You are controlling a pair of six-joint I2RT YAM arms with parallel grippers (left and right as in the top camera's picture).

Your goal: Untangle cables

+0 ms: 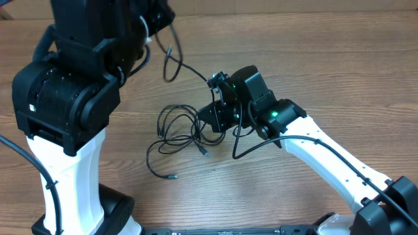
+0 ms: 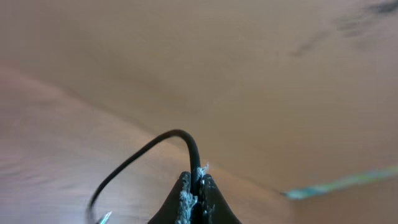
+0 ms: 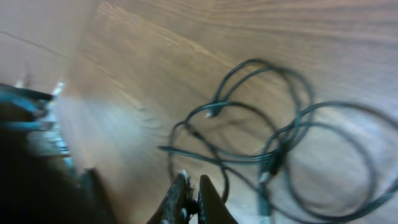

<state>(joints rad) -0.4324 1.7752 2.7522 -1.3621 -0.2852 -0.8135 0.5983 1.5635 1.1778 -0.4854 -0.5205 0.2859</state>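
On the wooden table [image 1: 313,52]: cable bundle [image 1: 177,130] of thin black cords, looped over each other, lies mid-table; 1 loose plug end [image 1: 174,176] trails out toward the near edge.
Lifted strand: 1 black lifted strand [image 2: 146,148] rises off the table toward the far-left corner, hangs in a small loop, then runs across to the right arm's wrist.
Left gripper: left gripper [image 2: 194,180] is raised well above the table, fingers pressed together with the lifted strand pinched between them; the cord bends over right at the tips.
Why held so: judged as pulling 1 cord up and away so it separates from the pile instead of dragging the whole knot.
Right gripper: right gripper [image 3: 189,190] is well above the table at the bundle's right edge, fingers drawn nearly together; whether a cord sits between them cannot be told, too blurred.
Why placed so: likely anchoring the pile while the other arm pulls; a judgement only.
Right wrist view: several overlapping loops cross at 1 dense spot, so the knot is not yet loosened.
Containers: none in view, nothing holds the cords; they lie bare on the wood.
Progress: early to middle, 1 strand partly out, most loops crossed.
Risk: the pull may tighten the crossing.
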